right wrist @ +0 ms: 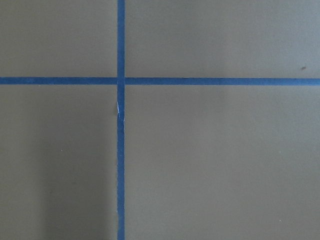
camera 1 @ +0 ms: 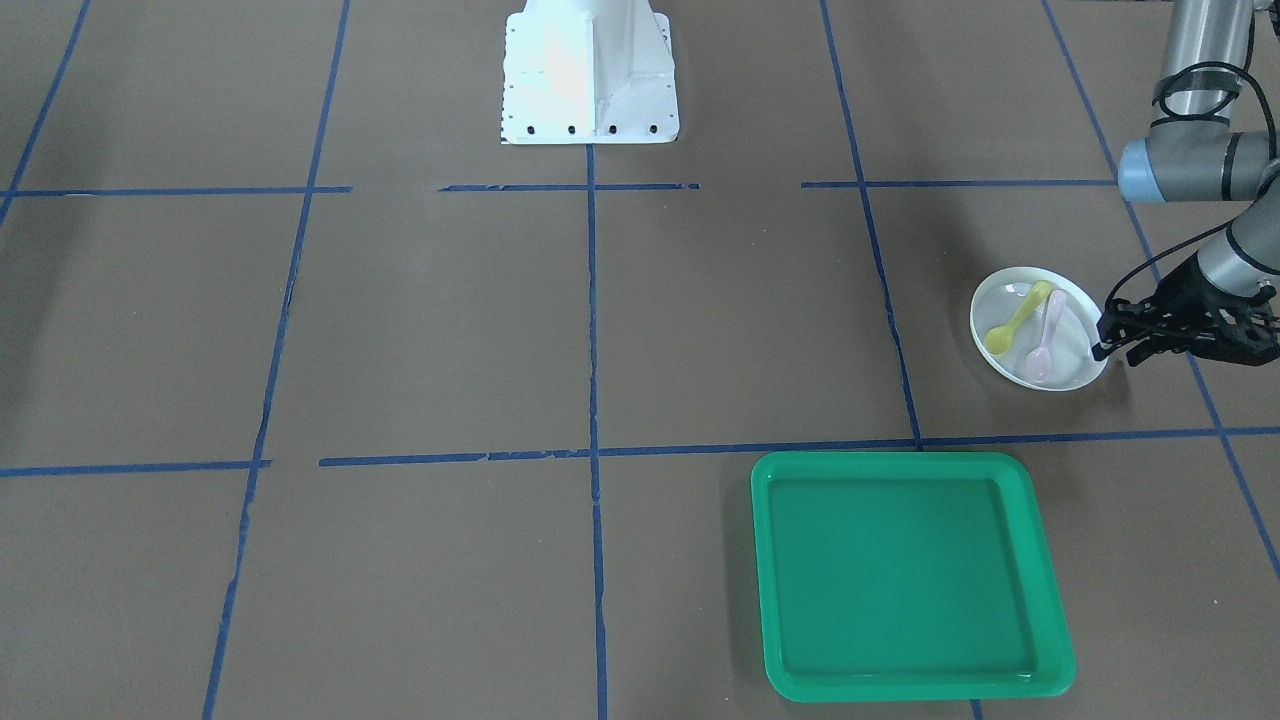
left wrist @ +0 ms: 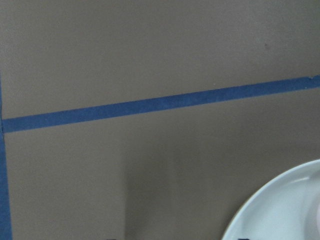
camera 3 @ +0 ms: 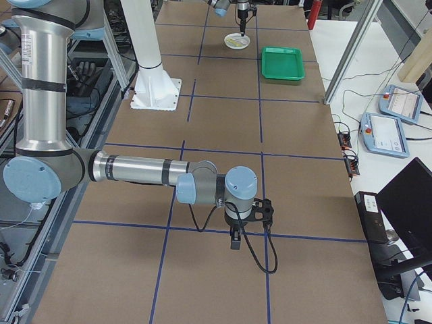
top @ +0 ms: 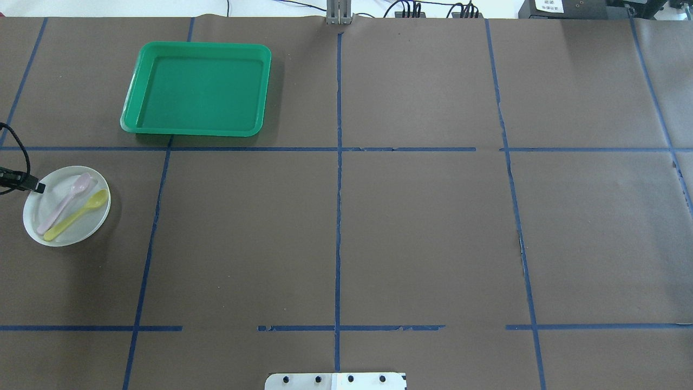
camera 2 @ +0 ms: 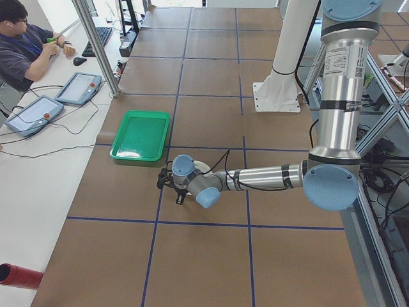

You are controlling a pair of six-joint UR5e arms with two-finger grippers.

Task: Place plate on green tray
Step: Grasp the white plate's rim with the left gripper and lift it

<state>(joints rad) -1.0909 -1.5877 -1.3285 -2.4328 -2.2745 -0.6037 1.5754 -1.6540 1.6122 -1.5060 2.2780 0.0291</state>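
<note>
**Left tool at the plate's rim; plate not yet on the tray.**

Your left tool (camera 1: 1102,338) sits at the outer edge of the small round white plastic plate (camera 1: 1075,318). It is half open, and the right tool (camera 3: 233,237) is fully open, well apart down the brown paper worktop (camera 1: 450,320). The plate lies on the worktop, carrying a yellow-green plastic spoon (camera 1: 1015,322) and a pale pink plastic spoon (camera 1: 1048,340). It is near the large rectangular bright green plastic tray (camera 1: 890,570), across a blue tape line. Pinch the rim squarely, lift level so the spoons don't slide, and set the plate flat inside the tray's rim. There is some writing, such as a label (camera 2: 339,64) on each arm, too small to read.
</note>
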